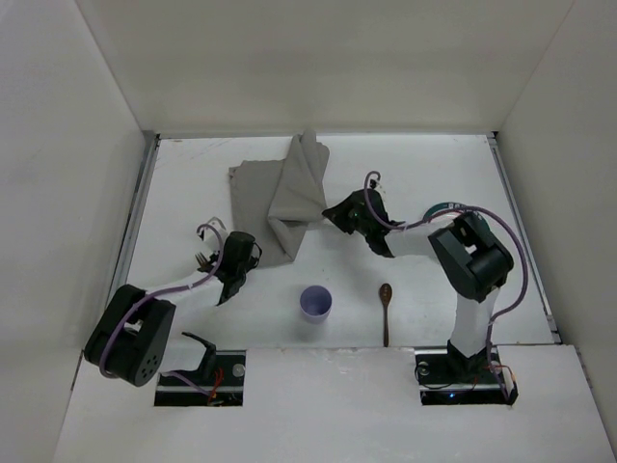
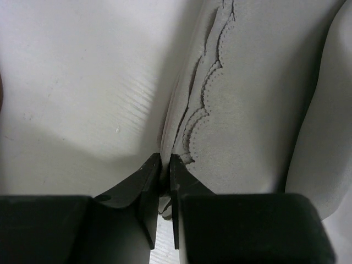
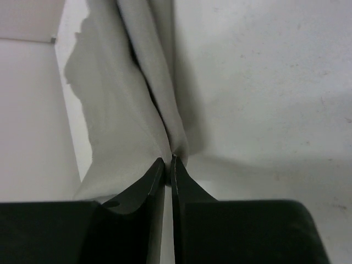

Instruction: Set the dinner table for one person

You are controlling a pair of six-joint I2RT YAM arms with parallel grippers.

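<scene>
Where it lies half-folded at the middle of the dinner table, cloth mat: left gripper closing on one edge and right gripper pinched tight on another, presumably to spread it flat.

The grey cloth is cut off at the top of both wrist views. Overhead, a small object toward the dinner table's left edge is a fork.
</scene>
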